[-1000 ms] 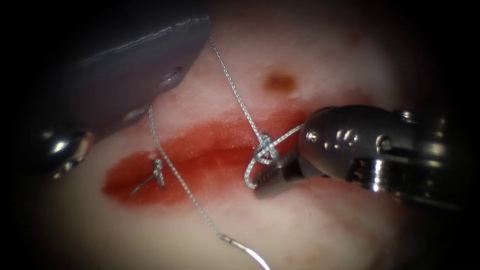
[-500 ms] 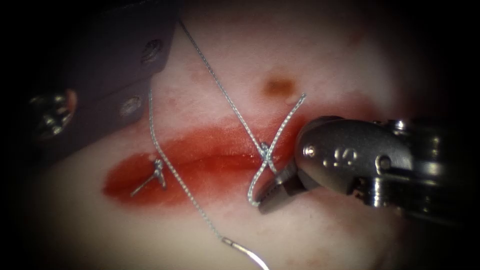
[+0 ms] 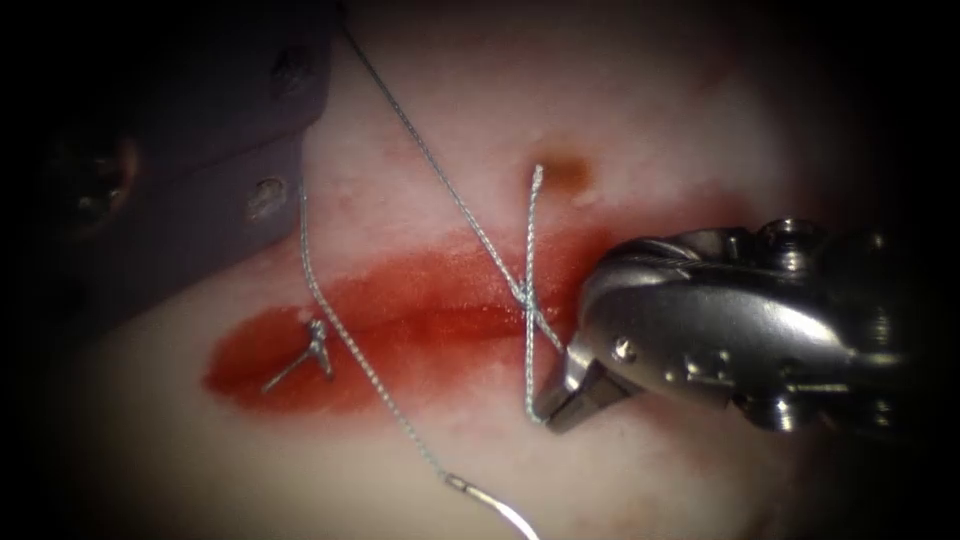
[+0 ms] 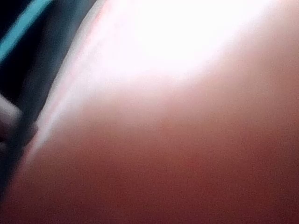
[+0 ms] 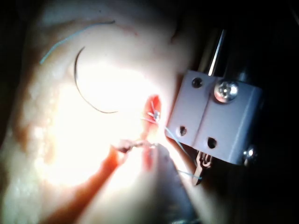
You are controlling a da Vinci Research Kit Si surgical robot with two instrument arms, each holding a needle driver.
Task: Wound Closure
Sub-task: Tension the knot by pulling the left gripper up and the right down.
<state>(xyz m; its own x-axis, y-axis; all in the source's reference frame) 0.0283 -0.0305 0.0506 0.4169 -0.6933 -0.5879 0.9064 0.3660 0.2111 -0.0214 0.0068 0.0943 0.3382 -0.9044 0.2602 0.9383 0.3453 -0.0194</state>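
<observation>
The tissue [image 3: 640, 120] has a red cut [image 3: 400, 310] running left to right. My right tool [image 3: 560, 398] comes in from the right, jaws shut on a bend of thread [image 3: 529, 380] just below the cut. That thread rises to a knot [image 3: 527, 295] over the cut, and its free end [image 3: 536, 180] stands above it. A taut strand [image 3: 430, 160] runs from the knot up and left. In the right wrist view it ends at my left tool [image 5: 201, 170], shut on it. The needle [image 3: 500, 505] lies free on the tissue below the cut, held by neither tool.
An earlier stitch [image 3: 315, 345] with short cut ends sits in the left part of the cut. The needle's thread [image 3: 340, 320] crosses the cut beside it. A brown spot [image 3: 570, 172] marks the tissue above the cut. Red fluid stains the wound edges.
The left arm has drawn back up and left, pulling its strand taut. The loop at the knot has narrowed, and the free end has swung from the right to upright. The right tool has rolled.
</observation>
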